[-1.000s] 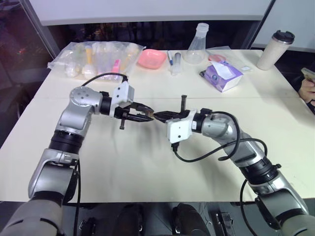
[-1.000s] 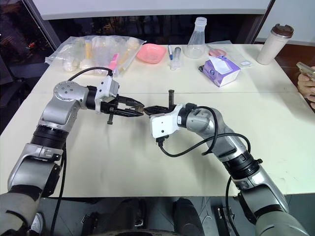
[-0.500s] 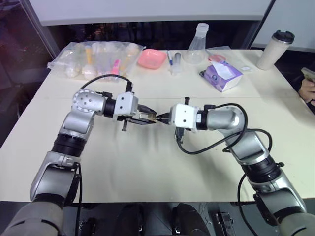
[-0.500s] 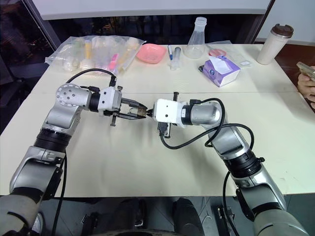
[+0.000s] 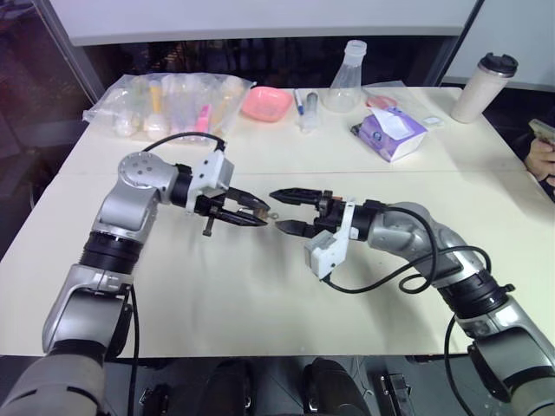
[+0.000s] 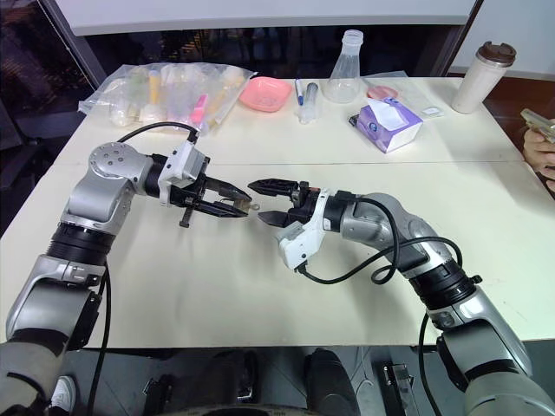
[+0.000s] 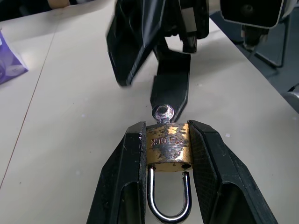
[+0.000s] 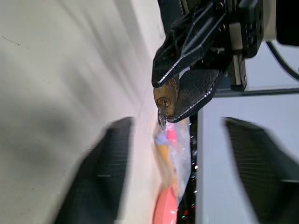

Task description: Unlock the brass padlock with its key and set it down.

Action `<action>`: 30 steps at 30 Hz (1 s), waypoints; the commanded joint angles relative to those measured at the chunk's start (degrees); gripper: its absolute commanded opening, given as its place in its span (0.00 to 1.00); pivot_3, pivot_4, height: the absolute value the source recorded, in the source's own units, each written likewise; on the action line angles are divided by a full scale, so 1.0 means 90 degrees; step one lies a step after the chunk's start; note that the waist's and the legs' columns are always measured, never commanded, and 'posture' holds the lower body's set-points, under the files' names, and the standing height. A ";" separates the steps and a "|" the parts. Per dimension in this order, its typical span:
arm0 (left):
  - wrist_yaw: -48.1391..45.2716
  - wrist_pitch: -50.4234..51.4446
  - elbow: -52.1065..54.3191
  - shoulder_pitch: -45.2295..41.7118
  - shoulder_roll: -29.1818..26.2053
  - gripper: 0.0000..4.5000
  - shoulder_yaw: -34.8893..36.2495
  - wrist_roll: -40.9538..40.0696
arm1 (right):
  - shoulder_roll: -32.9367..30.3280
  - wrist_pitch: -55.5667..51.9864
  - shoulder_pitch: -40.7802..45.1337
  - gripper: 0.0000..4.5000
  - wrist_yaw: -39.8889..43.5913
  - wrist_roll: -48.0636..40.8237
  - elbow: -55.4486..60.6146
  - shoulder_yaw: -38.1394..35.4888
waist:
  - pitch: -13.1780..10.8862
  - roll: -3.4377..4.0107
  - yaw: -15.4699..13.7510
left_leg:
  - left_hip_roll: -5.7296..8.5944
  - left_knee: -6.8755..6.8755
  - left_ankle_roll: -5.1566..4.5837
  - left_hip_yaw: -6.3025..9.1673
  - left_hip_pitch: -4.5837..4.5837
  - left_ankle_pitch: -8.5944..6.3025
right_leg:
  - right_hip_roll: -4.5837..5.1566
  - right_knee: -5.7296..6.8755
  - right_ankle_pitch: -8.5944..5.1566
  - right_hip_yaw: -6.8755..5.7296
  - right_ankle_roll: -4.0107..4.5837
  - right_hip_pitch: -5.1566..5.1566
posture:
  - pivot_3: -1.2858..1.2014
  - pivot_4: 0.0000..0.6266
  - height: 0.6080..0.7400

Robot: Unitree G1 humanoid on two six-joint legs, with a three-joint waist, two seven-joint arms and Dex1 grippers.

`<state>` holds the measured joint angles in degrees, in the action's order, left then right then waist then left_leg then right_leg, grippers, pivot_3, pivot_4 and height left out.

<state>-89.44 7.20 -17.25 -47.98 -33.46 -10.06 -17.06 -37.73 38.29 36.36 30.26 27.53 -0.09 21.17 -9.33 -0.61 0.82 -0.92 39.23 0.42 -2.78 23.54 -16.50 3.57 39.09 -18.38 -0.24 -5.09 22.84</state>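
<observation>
The brass padlock [image 7: 168, 147] is pinched by its sides between the two black fingers of my left gripper [image 5: 262, 214], held above the table's middle. Its silvery shackle [image 7: 169, 198] points back toward the wrist, and only one leg meets the body, the other sprung free just off its hole. A small silver key [image 7: 162, 112] sticks out of the lock's bottom face, seen again as the key [image 8: 161, 119] under the padlock [image 8: 166, 98]. My right gripper [image 5: 277, 211] faces it from the right, open wide, its fingertips just off the key and touching nothing.
Along the table's far edge lie a clear plastic bag of bottles [image 5: 165, 100], a pink dish [image 5: 266, 102], a syringe [image 5: 305, 108], a glass flask [image 5: 344, 82], a purple tissue box [image 5: 392, 132] and a lidded cup [image 5: 486, 87]. A person's hand [image 5: 542, 156] shows at the right edge.
My right gripper, shut at the key before, has rolled its wrist and opened wide, letting go of the key. The left gripper keeps its hold on the padlock.
</observation>
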 commanded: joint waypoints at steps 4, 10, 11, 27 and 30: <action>0.0025 0.0086 0.0115 -0.0190 0.0096 0.17 0.0135 -0.0164 | 0.0131 0.0292 0.0249 0.99 -0.0164 0.0104 -0.0042 -0.0130 | 0.0000 0.0000 -0.0002 | 0.0000 0.0000 0.0000 0.0000 0.0000 0.0000 | 0.0001 0.0000 0.0000 0.0001 0.0000 0.0000 | 0.52 0.24 0.81; 0.0100 0.0229 0.0178 -0.0220 0.0182 0.17 0.0188 -0.0227 | 0.0258 0.0410 0.0355 0.99 -0.0212 0.0190 -0.0116 -0.0107 | 0.0000 0.0000 -0.0001 | -0.0001 0.0000 0.0000 0.0000 0.0000 0.0000 | 0.0003 0.0000 0.0000 0.0001 0.0000 0.0000 | 0.52 0.24 0.81; 0.0108 0.0253 0.0202 -0.0218 0.0184 0.17 0.0185 -0.0237 | 0.0270 0.0422 0.0357 0.99 -0.0210 0.0196 -0.0125 -0.0108 | 0.0000 0.0000 -0.0001 | -0.0001 0.0000 0.0000 0.0000 0.0000 0.0000 | 0.0003 0.0001 0.0000 0.0001 0.0000 0.0000 | 0.52 0.24 0.81; 0.0155 0.0906 0.0602 -0.0199 0.0087 0.17 0.0238 -0.0575 | 0.0328 0.0518 0.0345 0.00 -0.0240 0.0279 -0.0229 -0.0121 | 0.0000 0.0000 0.0000 | -0.0001 0.0001 0.0002 0.0001 0.0000 0.0001 | 0.0004 0.0001 0.0000 0.0002 0.0000 -0.0001 | 0.52 0.24 0.81; 0.0173 0.0879 0.0575 -0.0189 0.0063 0.17 0.0221 -0.0517 | 0.0334 0.0505 0.0346 0.00 -0.0232 0.0263 -0.0218 -0.0118 | 0.0000 0.0000 0.0001 | -0.0001 0.0001 0.0002 0.0001 0.0000 0.0001 | 0.0003 0.0001 0.0000 0.0002 0.0000 -0.0001 | 0.52 0.24 0.81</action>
<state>-87.80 15.54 -13.97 -48.37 -32.25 -9.15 -21.05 -34.82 42.70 38.58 28.35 30.52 -2.77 21.21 -9.33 -0.61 0.83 -0.93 39.24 0.43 -2.77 23.54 -16.49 3.60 39.10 -18.38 -0.22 -5.09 22.84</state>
